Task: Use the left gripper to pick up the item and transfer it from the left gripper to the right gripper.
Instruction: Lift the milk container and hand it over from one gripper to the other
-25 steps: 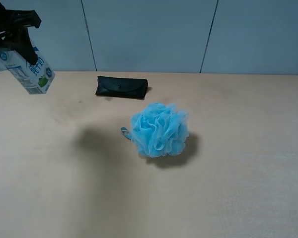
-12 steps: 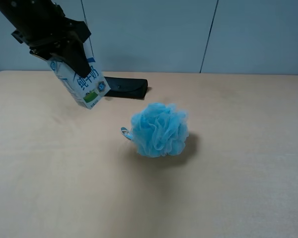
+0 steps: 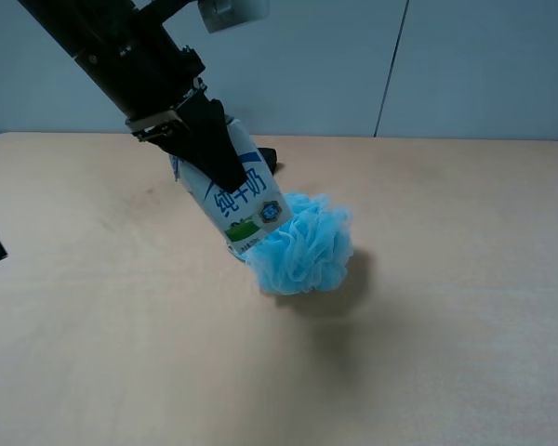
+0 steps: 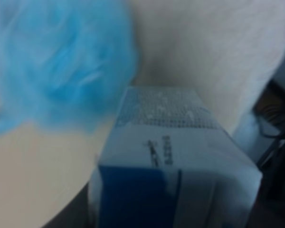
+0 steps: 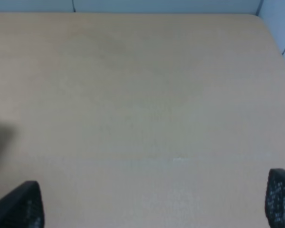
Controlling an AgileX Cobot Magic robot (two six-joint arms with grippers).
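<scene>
A: Where was the carton (image 3: 248,201) relative to the left gripper (image 3: 219,158)?

B: Clamped between its jaws. The black jaws pressed on the upper half. The printed lower half, with the green mark, stuck out past the fingertips. The carton hung tilted, clear of the table (image 3: 446,334), base end lowest.

A: Grip state?

B: Left gripper closed firmly on the carton. The left wrist view confirmed it: the carton (image 4: 175,161) filled the lower middle of the frame right in front of the camera, blurred.

A: Anything near the fingertips?

B: The sponge (image 3: 307,246) sat just past the carton's base end. In the high view the base corner overlapped the sponge's edge. Contact could not be judged. The left wrist view showed the sponge (image 4: 57,61) beyond the base, off to one side.

A: The right gripper (image 5: 152,206)?

B: Spread wide; its two fingertips showed only at opposite corners of its wrist view, bare table between them, nothing held.

A: Change from earlier frames?

B: One second before, the gripper held the carton at the far left edge of the high view. Half a second before, it was over the pouch's end, clear of the sponge. By this frame it had moved on to the sponge, and the arm hid most of the pouch (image 3: 269,158).
</scene>
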